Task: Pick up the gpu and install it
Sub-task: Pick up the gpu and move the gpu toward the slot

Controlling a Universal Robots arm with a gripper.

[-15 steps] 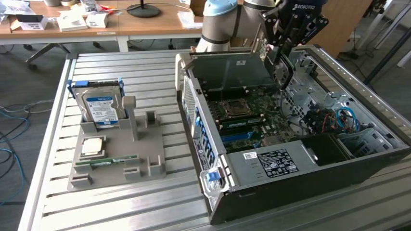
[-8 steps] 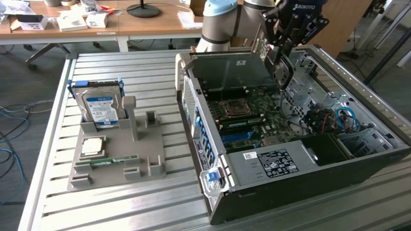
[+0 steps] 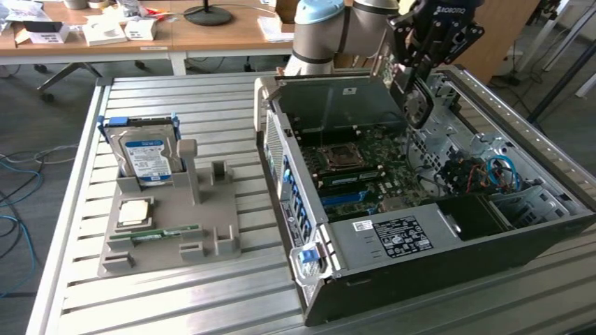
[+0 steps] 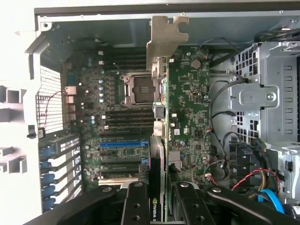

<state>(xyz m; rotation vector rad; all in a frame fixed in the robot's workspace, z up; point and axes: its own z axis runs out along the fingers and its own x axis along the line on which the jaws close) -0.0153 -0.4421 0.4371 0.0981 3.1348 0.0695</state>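
**Figure: gpu held over the open case.** In the exterior view you had the gripper (image 3: 421,70) at the end of the robot arm (image 3: 322,28), above the far end of the open computer case (image 3: 391,279). Its fingers (image 4: 136,204) were set narrow and clamped on the gpu (image 3: 416,106), one on each face of the card.

The gpu hung upright below the gripper, over the motherboard (image 3: 373,164). Its lower edge was clear of the board.

In the wrist view you saw the gpu (image 4: 158,140) edge-on, running away from the gripper (image 4: 159,194). Its metal bracket (image 4: 164,40) was at the far end, in the air. A green NVIDIA label (image 4: 155,208) showed on the card between the fingers. The CPU socket (image 4: 140,89) and the blue expansion slot (image 4: 122,144) lay on one side of the card, and the drive cage (image 4: 267,93) on the other.

On the exterior view's left, well apart from the case, a grey fixture tray (image 3: 223,209) stood on the slatted aluminium table (image 3: 186,300). It carried these parts:
- a hard drive (image 3: 149,157), upright
- a processor chip (image 3: 135,211), flat
- a green memory stick (image 3: 153,234), set across the tray behind empty holders
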